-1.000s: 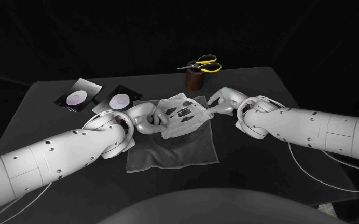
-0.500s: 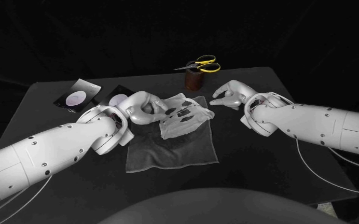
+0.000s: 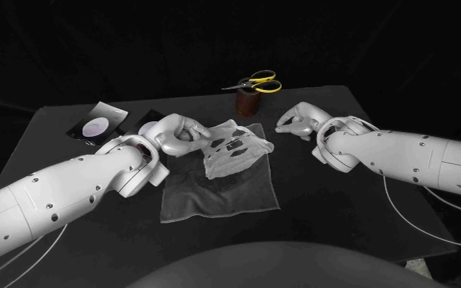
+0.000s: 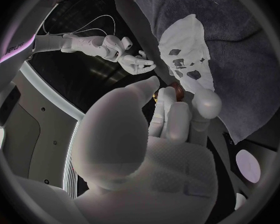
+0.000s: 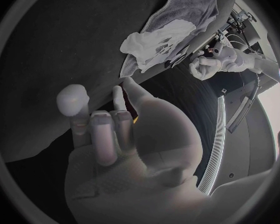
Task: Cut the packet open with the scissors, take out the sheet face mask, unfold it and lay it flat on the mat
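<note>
The white sheet mask (image 3: pixel 235 147) lies partly spread and wrinkled on the far half of the grey mat (image 3: pixel 221 195), its eye and mouth holes showing. My left hand (image 3: pixel 182 135) hovers at the mask's left edge with its fingers curled in; the left wrist view shows nothing between thumb and fingers (image 4: pixel 177 117), and the mask (image 4: pixel 187 50) lies just beyond them. My right hand (image 3: pixel 300 120) is off the mat to the right, holding nothing, its fingers loosely apart. The yellow-handled scissors (image 3: pixel 258 83) lie across the top of a brown holder (image 3: pixel 248 103) behind the mat.
Two dark packets lie at the left of the table, one (image 3: pixel 99 123) near the far left edge and one (image 3: pixel 154 128) just behind my left hand. The table's right edge runs beyond my right arm.
My right hand let go of the mask's right edge and drew back to the right. My left hand rose and pulled back from the mask's left side. The mask has settled on the mat.
</note>
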You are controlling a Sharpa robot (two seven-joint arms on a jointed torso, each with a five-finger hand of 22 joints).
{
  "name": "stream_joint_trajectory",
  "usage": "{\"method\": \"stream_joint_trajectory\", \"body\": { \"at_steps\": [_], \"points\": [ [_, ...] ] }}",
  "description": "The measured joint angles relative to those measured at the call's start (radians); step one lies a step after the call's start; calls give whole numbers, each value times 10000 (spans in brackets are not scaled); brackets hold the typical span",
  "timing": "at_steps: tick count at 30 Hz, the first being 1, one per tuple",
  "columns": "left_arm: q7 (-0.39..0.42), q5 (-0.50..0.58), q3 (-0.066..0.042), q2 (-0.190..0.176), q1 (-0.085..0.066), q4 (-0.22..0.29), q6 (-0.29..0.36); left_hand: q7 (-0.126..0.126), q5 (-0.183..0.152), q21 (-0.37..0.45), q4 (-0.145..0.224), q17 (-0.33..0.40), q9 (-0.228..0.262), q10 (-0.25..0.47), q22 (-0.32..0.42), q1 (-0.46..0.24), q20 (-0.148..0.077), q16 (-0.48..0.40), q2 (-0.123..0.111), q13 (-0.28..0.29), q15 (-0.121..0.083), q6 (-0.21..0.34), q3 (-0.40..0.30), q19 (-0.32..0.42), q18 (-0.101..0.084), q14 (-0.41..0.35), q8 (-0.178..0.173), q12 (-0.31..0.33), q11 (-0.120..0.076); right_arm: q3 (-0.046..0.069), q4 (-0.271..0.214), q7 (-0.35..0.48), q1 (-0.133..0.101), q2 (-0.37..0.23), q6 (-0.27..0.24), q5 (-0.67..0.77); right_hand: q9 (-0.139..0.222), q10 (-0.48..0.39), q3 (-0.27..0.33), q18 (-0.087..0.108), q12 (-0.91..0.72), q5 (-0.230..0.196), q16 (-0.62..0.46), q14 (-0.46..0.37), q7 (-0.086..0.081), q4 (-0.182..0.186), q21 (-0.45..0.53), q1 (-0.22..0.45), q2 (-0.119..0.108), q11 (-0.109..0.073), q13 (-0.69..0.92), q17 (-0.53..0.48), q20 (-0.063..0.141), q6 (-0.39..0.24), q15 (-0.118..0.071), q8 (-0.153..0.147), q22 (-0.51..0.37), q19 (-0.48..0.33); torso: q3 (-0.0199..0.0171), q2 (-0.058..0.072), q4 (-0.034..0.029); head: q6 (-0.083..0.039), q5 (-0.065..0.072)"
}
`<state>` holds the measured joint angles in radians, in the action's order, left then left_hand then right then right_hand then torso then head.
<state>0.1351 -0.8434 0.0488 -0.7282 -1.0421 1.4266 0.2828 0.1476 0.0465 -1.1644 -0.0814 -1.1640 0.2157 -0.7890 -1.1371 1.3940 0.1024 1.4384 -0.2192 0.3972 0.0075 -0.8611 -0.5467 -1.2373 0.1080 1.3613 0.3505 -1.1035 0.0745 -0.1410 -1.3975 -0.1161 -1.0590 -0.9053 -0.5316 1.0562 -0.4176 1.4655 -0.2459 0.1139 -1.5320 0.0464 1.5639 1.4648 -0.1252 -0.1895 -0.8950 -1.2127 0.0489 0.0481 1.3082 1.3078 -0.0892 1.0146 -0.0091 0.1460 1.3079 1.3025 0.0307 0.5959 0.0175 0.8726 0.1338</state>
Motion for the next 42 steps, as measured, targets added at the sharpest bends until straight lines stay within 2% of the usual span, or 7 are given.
{"method": "stream_joint_trajectory", "body": {
  "at_steps": [8,15,20,25,29,31,42],
  "points": [
    [-1,101,-1,-15,-23,-105,41,45,0,188,27,313,-31,-30,235,9,83,-153,9,-118,70,45,-27,83,10,-160,0,204,30,0,-337,88,9,12,19,-27,90,13,-168,-8,-7,0,35,18,71,-80,-164,57,26,-17,1,-6,51,73,-92,6,-6,51,-9,2,-17,0,-53],
    [-32,-461,35,6,-20,-251,41,106,0,395,12,643,-51,-30,488,-61,98,-251,-61,-260,89,107,-43,227,160,-268,0,381,31,-10,-725,462,105,-54,-231,56,200,13,-480,-16,140,0,34,18,35,-319,-50,104,-26,-18,-4,-3,50,112,-92,-52,-4,50,-5,-3,-3,0,-85],
    [-57,-779,46,190,-15,-454,79,106,0,434,-14,685,-55,-66,528,-61,85,-300,-61,-327,125,107,-68,262,159,-304,0,465,66,-10,-682,665,121,192,-425,44,233,12,-624,-66,29,0,34,18,66,-288,-348,105,126,-18,-5,-2,89,175,-91,-52,0,203,-1,-9,-4,0,-101],
    [-130,-908,47,451,-23,-747,148,106,0,298,-13,436,-55,-269,346,-6,83,-275,-6,-380,78,107,-153,122,158,-192,54,466,82,-13,-338,688,70,689,-503,-167,286,12,-751,-71,-226,0,33,15,69,-186,-713,258,274,-88,-9,4,122,179,-159,-56,2,373,-2,8,0,0,-105],
    [-296,-981,46,734,-61,-1023,138,107,0,-622,-83,-719,-112,-678,-540,-107,24,263,94,-266,25,106,-222,-687,127,580,54,146,24,-13,92,589,-8,1179,-502,-369,320,12,-816,-71,-261,0,32,19,71,-121,-757,460,258,-89,-9,4,105,179,-164,-93,2,394,-3,24,0,0,-95],
    [-421,-1035,43,882,-92,-1147,97,86,0,-901,-140,-1077,-155,-733,-807,-179,-3,420,166,-174,-2,126,-278,-908,-11,795,36,-6,-29,-13,326,511,-42,1408,-497,-453,332,12,-829,-73,-304,0,30,19,72,-108,-793,495,222,-89,-9,4,121,180,-164,-131,2,444,-4,26,-6,0,-100],
    [-1188,-1551,39,1846,-327,-2426,-359,74,0,-1327,-321,-1439,-319,-733,-1275,-353,-39,650,340,155,-38,322,-458,-1190,-13,1006,-335,-498,-28,-6,1703,15,-131,2606,-482,-745,358,11,-856,-78,-355,0,35,19,73,-80,-897,575,225,-89,-2,2,121,180,-163,-148,-5,444,0,26,-11,0,-174]
  ]
}}
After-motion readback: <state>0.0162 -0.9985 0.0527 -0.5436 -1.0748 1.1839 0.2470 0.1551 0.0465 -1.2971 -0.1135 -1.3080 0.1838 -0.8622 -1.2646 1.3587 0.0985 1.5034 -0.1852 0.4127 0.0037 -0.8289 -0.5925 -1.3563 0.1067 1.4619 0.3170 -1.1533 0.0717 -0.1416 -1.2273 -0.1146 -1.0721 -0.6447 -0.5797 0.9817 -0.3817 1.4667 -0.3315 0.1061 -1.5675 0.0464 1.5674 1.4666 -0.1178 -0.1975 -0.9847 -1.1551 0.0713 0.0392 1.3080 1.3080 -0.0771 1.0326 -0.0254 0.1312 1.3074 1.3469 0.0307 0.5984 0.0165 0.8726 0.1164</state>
